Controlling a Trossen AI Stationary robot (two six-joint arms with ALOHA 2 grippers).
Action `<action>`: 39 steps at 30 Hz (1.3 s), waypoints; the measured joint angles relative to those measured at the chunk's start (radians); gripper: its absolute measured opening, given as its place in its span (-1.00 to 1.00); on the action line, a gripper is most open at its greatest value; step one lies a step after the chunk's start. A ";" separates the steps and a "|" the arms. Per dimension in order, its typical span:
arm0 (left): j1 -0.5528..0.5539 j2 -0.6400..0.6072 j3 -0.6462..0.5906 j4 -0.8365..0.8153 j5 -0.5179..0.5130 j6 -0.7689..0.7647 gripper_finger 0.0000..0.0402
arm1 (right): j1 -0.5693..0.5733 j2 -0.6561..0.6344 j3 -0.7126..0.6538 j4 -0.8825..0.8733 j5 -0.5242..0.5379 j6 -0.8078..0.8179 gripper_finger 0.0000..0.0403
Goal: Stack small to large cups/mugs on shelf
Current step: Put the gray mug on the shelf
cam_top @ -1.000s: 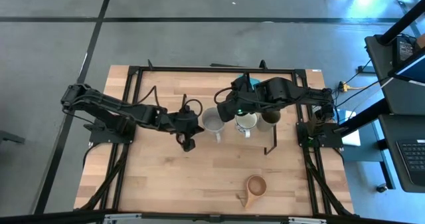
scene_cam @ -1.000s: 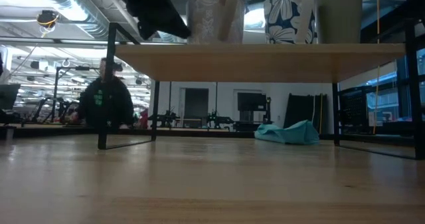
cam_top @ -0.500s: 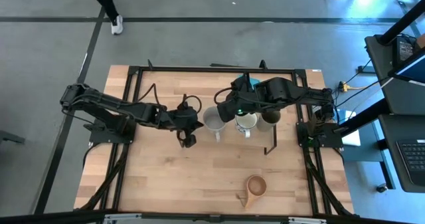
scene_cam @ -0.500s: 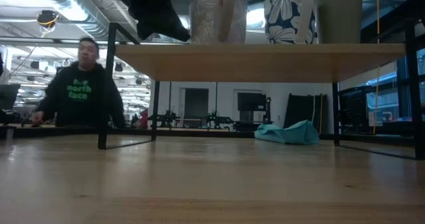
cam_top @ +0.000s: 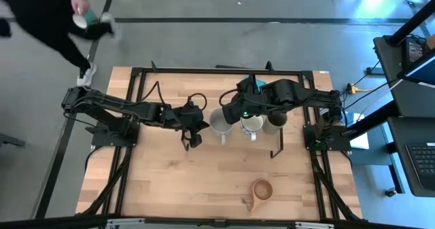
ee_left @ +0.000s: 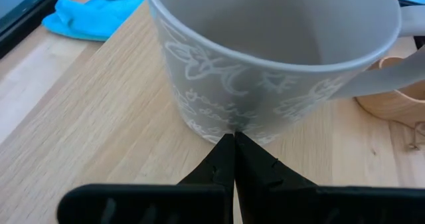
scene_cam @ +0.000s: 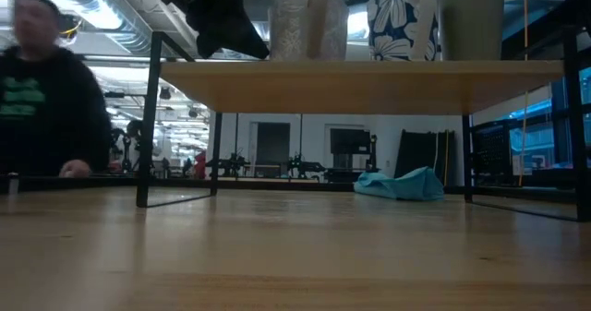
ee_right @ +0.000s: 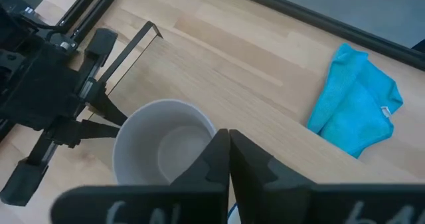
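Note:
Three cups stand upright in a row on the light-wood shelf (scene_cam: 369, 76): a grey patterned mug (cam_top: 217, 124), a white flowered mug (cam_top: 251, 126) and an olive-green cup (cam_top: 275, 122). The brown wooden cup (cam_top: 262, 190) stands on the tabletop near the front edge. My left gripper (ee_left: 234, 137) is shut, at the grey mug's left side. My right gripper (ee_right: 226, 134) is shut, above the grey mug's rim on the side toward the white mug. My left gripper pushes with its shut fingertips against the grey mug's outer wall, low near the base (ee_left: 229, 121). It comes from the table's left side. The mug stands upright on the shelf, its handle (ee_left: 372, 78) off to one side. My right gripper's shut tips stand by the grey mug's rim (ee_right: 209, 134); I cannot tell whether they touch it.
A teal cloth (ee_right: 358, 111) lies on the table behind the shelf. The shelf's black wire legs (scene_cam: 152, 117) stand at both ends. A person in dark clothes (cam_top: 54, 11) moves past the table's far left corner and also shows in the low view (scene_cam: 46, 99).
My left gripper has gone a little toward the table's far edge, and the grey mug has slid slightly along the shelf toward the white mug. A person has walked in at the far left.

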 joint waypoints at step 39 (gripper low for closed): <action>0.036 0.064 0.000 0.097 0.058 0.026 -1.00 | 0.000 0.000 0.000 0.000 0.000 0.004 -0.97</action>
